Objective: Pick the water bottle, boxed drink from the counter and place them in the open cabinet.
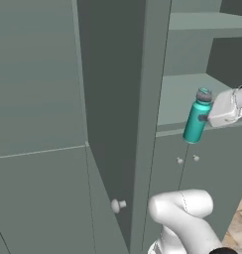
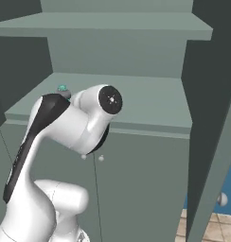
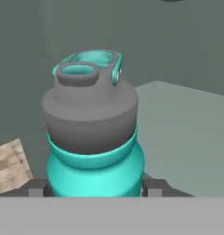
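The robot arm (image 2: 65, 127) is white, smooth and shiny, made of fat round tubes like bent pipes. One long black patch runs down the side of a link, wide at the top and thin lower down. A round white cap on the joint has a dark circle with a tiny light dot in the middle. The hand (image 1: 227, 108) is a blocky pale grey-white piece. The pincer (image 3: 96, 187) has small dark grey finger tips (image 3: 38, 187), square at the ends.

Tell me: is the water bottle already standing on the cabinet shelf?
No. The water bottle hangs tilted in the gripper, in front of the open cabinet's shelf edge.
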{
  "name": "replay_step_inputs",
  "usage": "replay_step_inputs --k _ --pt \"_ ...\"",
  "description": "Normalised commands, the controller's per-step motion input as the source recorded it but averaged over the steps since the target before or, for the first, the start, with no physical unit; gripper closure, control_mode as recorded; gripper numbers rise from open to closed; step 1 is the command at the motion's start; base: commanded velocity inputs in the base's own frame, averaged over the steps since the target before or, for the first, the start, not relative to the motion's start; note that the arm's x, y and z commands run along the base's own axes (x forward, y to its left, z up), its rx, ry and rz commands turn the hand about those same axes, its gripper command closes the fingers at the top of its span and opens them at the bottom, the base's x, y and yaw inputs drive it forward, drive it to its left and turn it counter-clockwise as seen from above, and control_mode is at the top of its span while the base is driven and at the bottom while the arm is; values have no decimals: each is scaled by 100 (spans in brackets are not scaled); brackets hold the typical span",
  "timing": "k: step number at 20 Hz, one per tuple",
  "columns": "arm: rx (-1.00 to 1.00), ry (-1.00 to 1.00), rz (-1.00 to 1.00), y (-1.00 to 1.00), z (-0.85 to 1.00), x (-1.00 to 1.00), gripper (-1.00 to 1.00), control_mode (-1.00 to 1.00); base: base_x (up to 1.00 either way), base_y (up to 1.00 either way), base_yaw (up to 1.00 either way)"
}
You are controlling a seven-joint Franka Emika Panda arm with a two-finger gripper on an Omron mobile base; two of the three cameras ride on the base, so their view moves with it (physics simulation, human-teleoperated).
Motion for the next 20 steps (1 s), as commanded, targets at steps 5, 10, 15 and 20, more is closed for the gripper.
replay_step_inputs --k 5,10,15,20 --pt "0 11 -18 7 37 1 100 -100 0 0 0" --pt "0 13 -13 1 34 13 100 -100 0 0 0" --pt "0 1 -21 13 0 42 100 -100 0 0 0" --pt "0 0 -15 10 -7 57 100 -100 0 0 0"
